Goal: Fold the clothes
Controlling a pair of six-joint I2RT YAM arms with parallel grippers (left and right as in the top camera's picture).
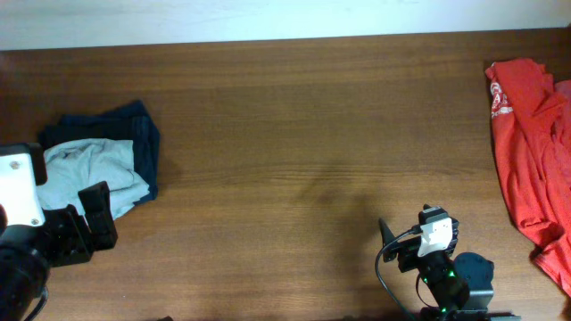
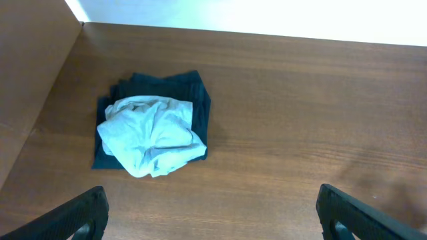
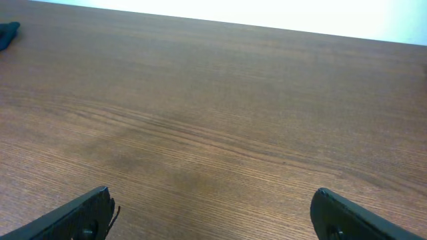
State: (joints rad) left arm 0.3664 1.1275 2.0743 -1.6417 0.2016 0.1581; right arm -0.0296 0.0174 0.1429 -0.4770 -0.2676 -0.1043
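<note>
A crumpled pale grey-blue T-shirt (image 1: 96, 172) lies on top of a folded dark navy garment (image 1: 141, 134) at the table's left; both show in the left wrist view, the T-shirt (image 2: 152, 133) over the navy one (image 2: 167, 83). A red shirt with white print (image 1: 531, 134) lies spread at the right edge. My left gripper (image 1: 94, 218) is open and empty, just in front of the pale pile; its jaws (image 2: 213, 213) are wide apart. My right gripper (image 1: 401, 245) is open and empty above bare wood (image 3: 210, 207), at the front right.
The wooden table (image 1: 312, 116) runs to a pale wall at the back. A corner of the navy cloth (image 3: 8, 32) shows at the far left of the right wrist view.
</note>
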